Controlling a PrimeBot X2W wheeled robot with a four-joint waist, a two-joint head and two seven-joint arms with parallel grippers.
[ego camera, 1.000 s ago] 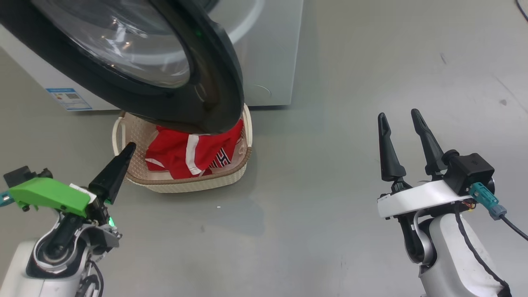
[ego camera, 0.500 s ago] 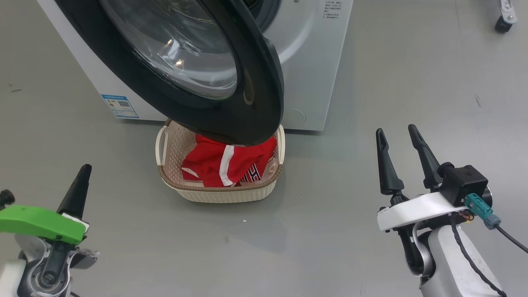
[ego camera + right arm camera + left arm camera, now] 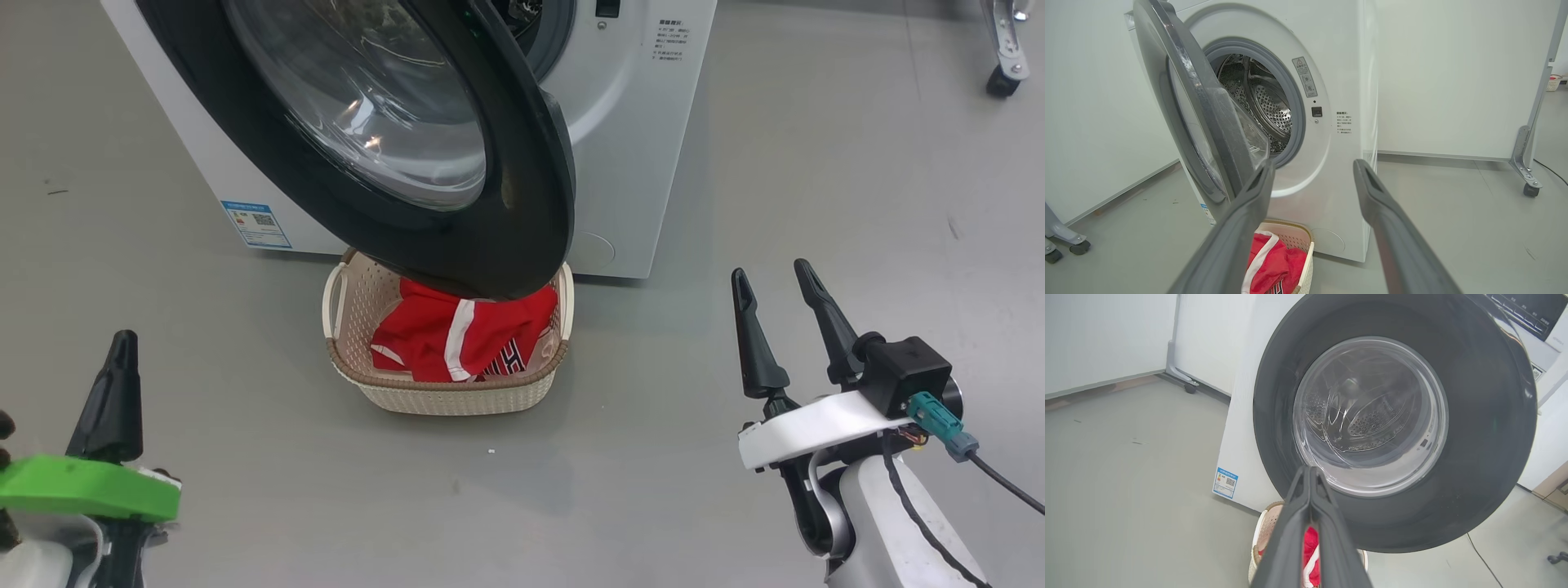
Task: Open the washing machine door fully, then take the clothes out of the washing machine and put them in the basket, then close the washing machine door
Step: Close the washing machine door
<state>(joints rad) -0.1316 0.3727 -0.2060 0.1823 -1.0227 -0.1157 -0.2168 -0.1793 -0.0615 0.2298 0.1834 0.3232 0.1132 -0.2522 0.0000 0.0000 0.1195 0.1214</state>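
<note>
The washing machine stands at the top with its door swung partly open, the black rim hanging over the basket. Red clothes with white trim lie in the basket. My left gripper is shut and empty at the lower left, well short of the basket. In the left wrist view its joined tips point at the door. My right gripper is open and empty on the right. The right wrist view has the right gripper before the steel drum and the clothes.
Grey floor lies all around the basket. A metal frame leg on a caster stands at the far right, also the frame leg by the wall. Another caster sits at the left. A blue label marks the machine's front.
The head camera has lifted, so the whole picture shifted down and right. My left gripper has drawn back from beside the basket toward the lower left. The door and right gripper look unchanged.
</note>
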